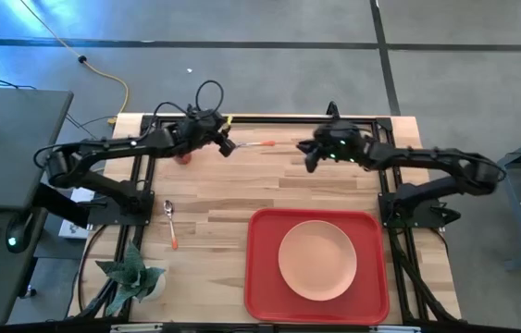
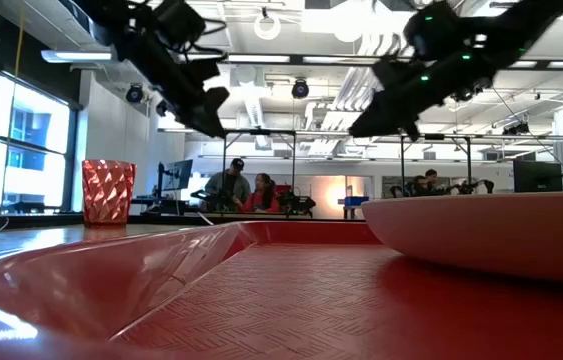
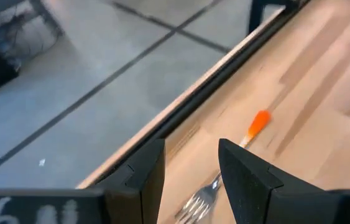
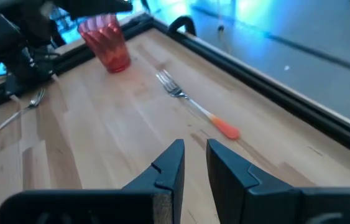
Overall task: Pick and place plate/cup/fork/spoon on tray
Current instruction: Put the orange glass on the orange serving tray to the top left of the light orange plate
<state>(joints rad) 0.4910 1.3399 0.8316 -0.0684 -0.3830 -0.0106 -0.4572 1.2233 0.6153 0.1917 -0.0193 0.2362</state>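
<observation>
The fork (image 1: 254, 143) lies flat on the wooden table near its far edge, tines toward the left, orange handle (image 3: 258, 122) toward the right. My left gripper (image 1: 226, 144) hangs open above the tines (image 3: 199, 200), one finger on either side, touching nothing. The orange-red cup (image 1: 183, 155) stands upright just left of it. The spoon (image 1: 171, 223) lies flat near the table's left edge. The peach plate (image 1: 317, 261) rests in the red tray (image 1: 265, 277) at the near right. My right gripper (image 1: 308, 154) hovers narrowly open and empty right of the fork (image 4: 193, 106).
A black frame rail (image 1: 279, 120) runs along the table's far edge, just behind the fork. A green artificial plant (image 1: 132, 274) stands at the near left corner. A dark desk (image 1: 1, 157) stands left of the table. People sit in the room beyond (image 2: 246, 190).
</observation>
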